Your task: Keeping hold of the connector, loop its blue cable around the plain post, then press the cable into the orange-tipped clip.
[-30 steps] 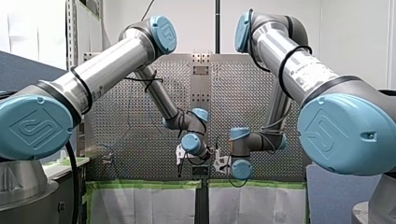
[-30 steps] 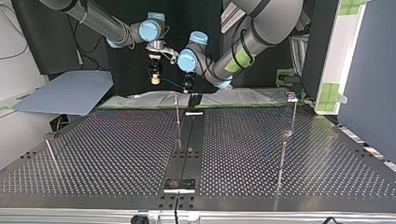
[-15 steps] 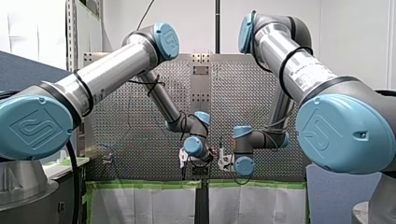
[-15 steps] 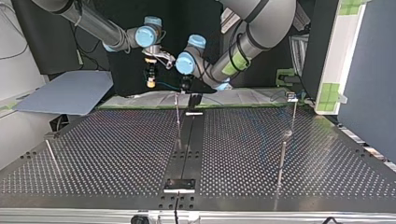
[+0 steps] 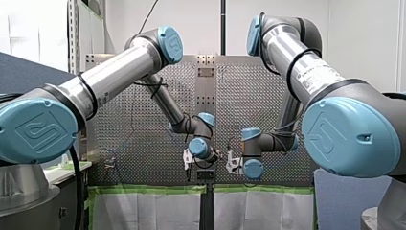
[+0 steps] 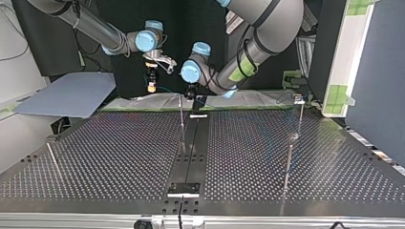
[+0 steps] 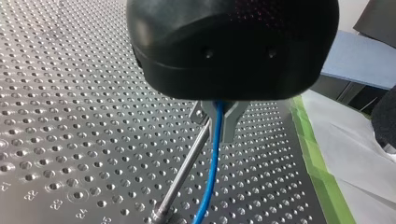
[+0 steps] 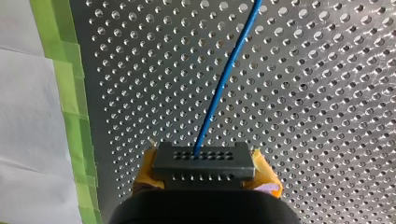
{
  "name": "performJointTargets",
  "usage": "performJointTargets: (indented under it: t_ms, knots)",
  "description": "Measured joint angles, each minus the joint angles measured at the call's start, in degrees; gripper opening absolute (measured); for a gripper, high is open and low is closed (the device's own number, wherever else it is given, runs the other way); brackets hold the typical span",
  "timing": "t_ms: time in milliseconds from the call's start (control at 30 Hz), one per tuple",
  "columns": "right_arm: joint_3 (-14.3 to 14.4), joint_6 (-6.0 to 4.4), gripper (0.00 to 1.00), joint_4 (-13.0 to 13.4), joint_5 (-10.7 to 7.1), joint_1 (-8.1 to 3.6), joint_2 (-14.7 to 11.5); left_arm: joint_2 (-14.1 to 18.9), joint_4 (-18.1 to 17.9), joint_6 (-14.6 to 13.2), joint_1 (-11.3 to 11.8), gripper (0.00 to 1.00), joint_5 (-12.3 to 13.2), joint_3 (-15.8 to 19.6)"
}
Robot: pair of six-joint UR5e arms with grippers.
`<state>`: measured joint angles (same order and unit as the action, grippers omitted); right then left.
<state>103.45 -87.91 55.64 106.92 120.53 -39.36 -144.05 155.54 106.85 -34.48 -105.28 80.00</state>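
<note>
- Pinches black connector (image 8: 204,161) in right gripper (image 8: 205,171); may lose it to a taut blue cable (image 8: 229,70).
- Nips cable in left gripper (image 7: 218,119) just beside plain post (image 7: 184,172); may slip past unlooped.

My right gripper (image 8: 204,171) clamps the dark connector (image 8: 204,159) between its yellow pads (image 8: 145,169). The blue cable (image 8: 225,74) leaves the connector toward one o'clock over the perforated table (image 8: 308,93). Green tape (image 8: 70,107) and a white sheet (image 8: 28,116) lie at the gripper's nine o'clock.
</note>
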Motion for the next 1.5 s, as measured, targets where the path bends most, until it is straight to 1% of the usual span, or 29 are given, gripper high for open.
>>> performJointTargets:
  t_ms: [167, 333, 667, 833, 1133, 1333, 1500]
  knots:
    - [-0.2, 0.00, 0.00, -0.1, -0.26, -0.46, 0.1, -0.6, 0.6, 0.0, 0.0, 0.00, -0.1, -0.4]
    - [-0.4, 0.00, 0.00, -0.1, -0.37, -0.85, 0.2, -1.9, 1.1, 0.1, 0.4, 0.00, 0.2, -1.7]
    - [-1.7, 0.21, 0.00, -0.2, -0.64, -1.96, 0.3, -2.1, 1.8, 0.2, 1.5, 0.00, 0.8, -4.1]
    - [-2.5, 0.41, 0.00, -0.3, -0.93, -2.51, 0.4, -2.1, 2.7, 0.3, 2.2, 0.00, 1.3, -5.7]
    - [-4.7, 0.69, 0.00, -1.1, -2.14, -3.65, 0.5, -2.1, 5.1, 0.3, 3.3, 0.00, 1.8, -8.7]
    - [-6.5, 0.93, 0.00, -2.3, -3.29, -4.49, 0.6, -2.1, 5.5, 0.2, 4.2, 0.00, 1.9, -9.2]
    - [-8.1, 0.96, 0.00, -3.7, -4.47, -5.42, 0.6, -2.1, 5.8, 0.2, 4.8, 0.00, 1.9, -9.2]
